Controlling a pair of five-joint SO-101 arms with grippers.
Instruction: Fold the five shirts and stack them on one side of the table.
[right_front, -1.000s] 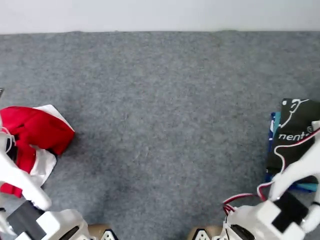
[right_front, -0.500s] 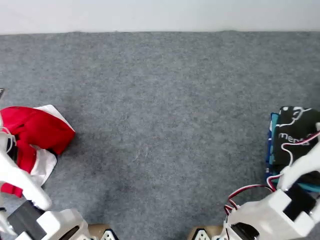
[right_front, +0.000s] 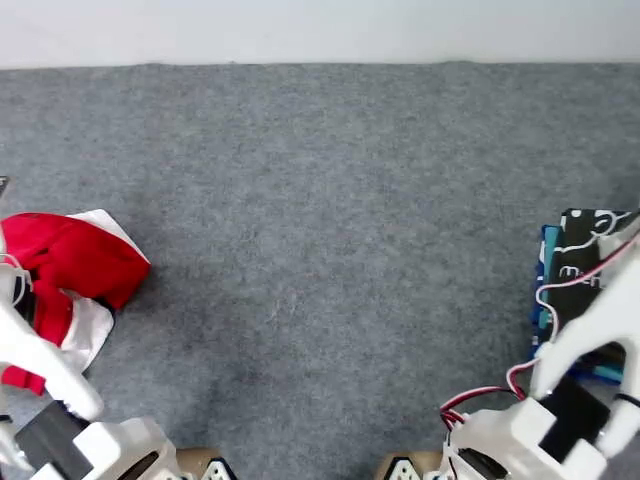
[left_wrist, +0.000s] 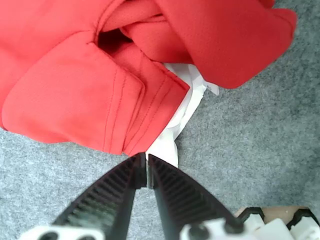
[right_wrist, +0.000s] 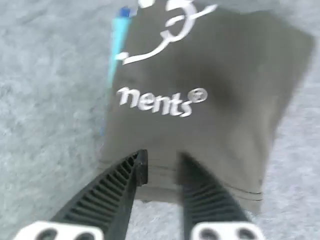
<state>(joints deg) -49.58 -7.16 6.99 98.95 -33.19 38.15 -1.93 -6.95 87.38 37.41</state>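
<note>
The left gripper (left_wrist: 148, 167) is held with fingers pressed together at the edge of the white shirt (left_wrist: 172, 135), which pokes out beneath the crumpled red shirt (left_wrist: 75, 75) at the left side of the table (right_front: 330, 200). The right gripper (right_wrist: 161, 170) is held with fingers parted slightly over the near hem of the folded black shirt (right_wrist: 210, 90) atop the stack (right_wrist: 117, 45) at the right. The red shirt is best taken by one hem alone and spread flat on the bare middle beyond.

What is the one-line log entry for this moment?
left gripper: shut, at red shirt | right gripper: open, over folded black shirt
</note>
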